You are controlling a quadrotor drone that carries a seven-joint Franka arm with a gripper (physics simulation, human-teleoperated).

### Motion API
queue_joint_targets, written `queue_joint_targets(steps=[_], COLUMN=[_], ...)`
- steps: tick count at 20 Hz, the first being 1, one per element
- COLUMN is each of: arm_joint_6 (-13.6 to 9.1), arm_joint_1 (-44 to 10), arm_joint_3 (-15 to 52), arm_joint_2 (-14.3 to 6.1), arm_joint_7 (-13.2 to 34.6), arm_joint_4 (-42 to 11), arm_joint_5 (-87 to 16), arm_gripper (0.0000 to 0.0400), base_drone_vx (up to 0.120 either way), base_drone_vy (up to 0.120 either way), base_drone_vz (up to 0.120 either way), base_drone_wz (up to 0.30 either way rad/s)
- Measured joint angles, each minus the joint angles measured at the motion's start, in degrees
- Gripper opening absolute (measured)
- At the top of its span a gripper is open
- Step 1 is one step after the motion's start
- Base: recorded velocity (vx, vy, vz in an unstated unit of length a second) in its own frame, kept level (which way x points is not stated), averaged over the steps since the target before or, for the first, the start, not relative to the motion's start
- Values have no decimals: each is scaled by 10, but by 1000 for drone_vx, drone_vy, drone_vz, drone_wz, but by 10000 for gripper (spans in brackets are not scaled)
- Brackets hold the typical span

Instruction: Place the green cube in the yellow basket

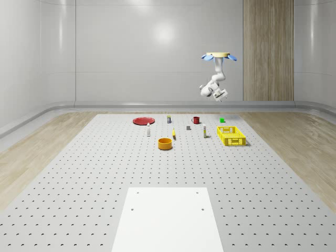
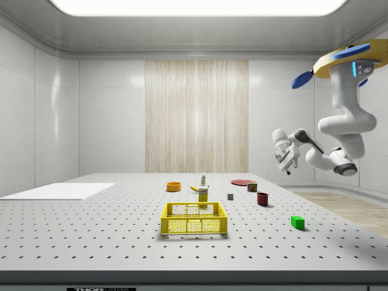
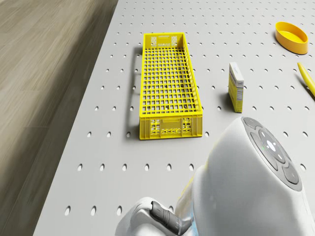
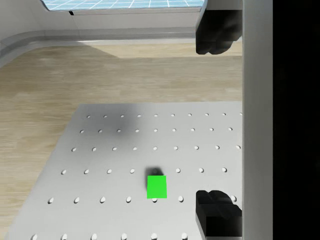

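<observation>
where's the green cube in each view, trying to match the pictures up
Whole-scene view: green cube on the table, behind the yellow basket, below the hovering drone.
Side view: cube right of the basket, under the gripper.
Drone view: no cube here; the basket is.
Wrist view: cube near the table's edge.
Shared landmark: the basket.

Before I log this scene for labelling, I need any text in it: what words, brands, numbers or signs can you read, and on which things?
No text here can be read.
The yellow carton beside the yellow basket has dark print on its side: too small to read.
The can at the back of the table has a colored label: too small to read.
A dark strip on the table's front edge, side view, has pale marks: illegible.
The green cube is plain.
</observation>
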Motion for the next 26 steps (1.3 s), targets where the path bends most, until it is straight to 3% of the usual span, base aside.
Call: queue_joint_targets(steps=[5, 10, 16, 26], arm_joint_6=[-52, -72, -72, -52], arm_joint_1=[-112, -170, -202, -224], arm_joint_3=[59, 87, 104, 119], arm_joint_2=[-33, -58, -81, -114], arm_joint_7=[75, 113, 136, 154], arm_joint_4=[-34, -42, -44, -42], arm_joint_5=[-89, -115, -118, -106], arm_gripper=[400, 400, 400, 400], base_drone_vx=[16, -112, -120, -4], base_drone_vy=[0, 0, 0, 0], base_drone_vz=[-120, -120, -120, -120], base_drone_wz=[0, 0, 0, 0])
